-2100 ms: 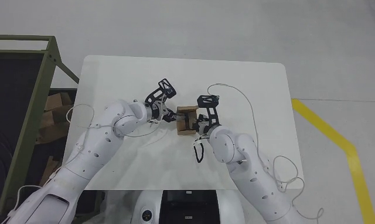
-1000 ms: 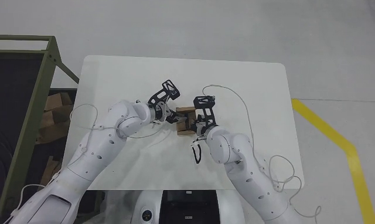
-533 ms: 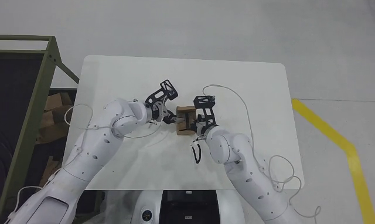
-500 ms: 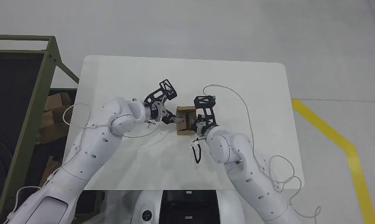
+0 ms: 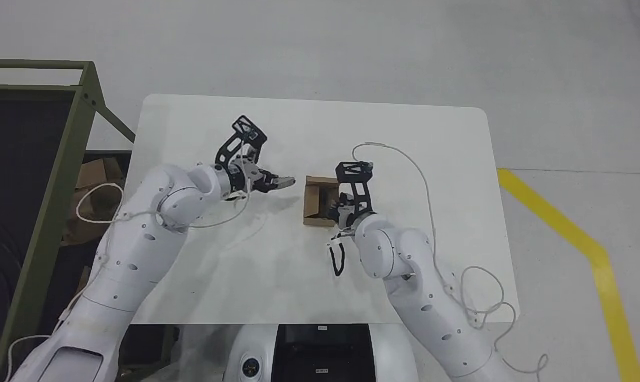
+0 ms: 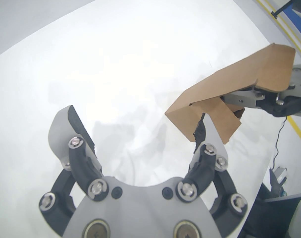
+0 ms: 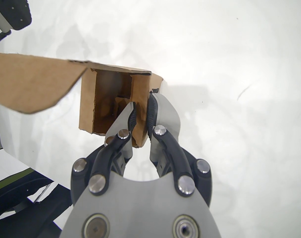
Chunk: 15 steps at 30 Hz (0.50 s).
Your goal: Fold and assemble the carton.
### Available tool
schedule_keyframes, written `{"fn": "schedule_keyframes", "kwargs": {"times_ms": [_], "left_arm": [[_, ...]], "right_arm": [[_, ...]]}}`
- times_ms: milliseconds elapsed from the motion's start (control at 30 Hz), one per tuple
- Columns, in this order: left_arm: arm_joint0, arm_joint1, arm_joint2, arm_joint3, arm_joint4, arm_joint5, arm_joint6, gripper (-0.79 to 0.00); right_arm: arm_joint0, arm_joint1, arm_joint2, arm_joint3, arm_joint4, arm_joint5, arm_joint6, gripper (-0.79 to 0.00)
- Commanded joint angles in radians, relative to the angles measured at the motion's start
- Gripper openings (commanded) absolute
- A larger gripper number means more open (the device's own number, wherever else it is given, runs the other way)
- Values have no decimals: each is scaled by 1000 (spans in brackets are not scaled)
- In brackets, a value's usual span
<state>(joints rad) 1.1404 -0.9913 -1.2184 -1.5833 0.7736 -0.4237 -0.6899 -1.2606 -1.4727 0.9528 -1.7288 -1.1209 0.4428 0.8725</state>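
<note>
My right gripper [image 7: 141, 106] pinches a carton [image 5: 318, 200] wall above the table [image 5: 420, 142], holding it up; my left gripper [image 6: 138, 117] hangs just left, fingers [image 6: 78, 127] spread, free, I reckon, for the loose flap [image 7: 29, 80].

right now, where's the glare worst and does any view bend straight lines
Right wrist view: the table blows out white beside the right hand, while the carton is shaded inside. Left wrist view: a bright patch mid-table, and the table's far edge bows. Top view: even light, straight edges.
</note>
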Motion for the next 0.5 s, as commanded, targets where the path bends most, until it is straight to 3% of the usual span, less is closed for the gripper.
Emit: {"fn": "schedule_keyframes", "kwargs": {"times_ms": [0, 100, 300, 367, 433, 467], "left_arm": [[-11, -7, 12, 14, -23, 63, 5, 0], [-42, -19, 44, 31, -79, 78, 11, 0], [-83, -29, 90, 42, -41, 55, 26, 0], [-86, -31, 96, 45, -42, 53, 29, 0], [-90, -33, 99, 49, -41, 53, 28, 0], [-92, -33, 100, 50, -42, 52, 28, 0]], "right_arm": [[-1, 0, 0, -1, -2, 1, 0, -705], [-3, -1, 1, -3, -2, 3, -2, -705], [-6, -3, 2, -15, -7, 13, -3, -699], [-12, -3, 3, -26, -12, 18, -8, -637], [-18, -2, 4, -39, -21, 21, -6, -453], [-22, -2, 5, -46, -25, 22, -5, -431]]}}
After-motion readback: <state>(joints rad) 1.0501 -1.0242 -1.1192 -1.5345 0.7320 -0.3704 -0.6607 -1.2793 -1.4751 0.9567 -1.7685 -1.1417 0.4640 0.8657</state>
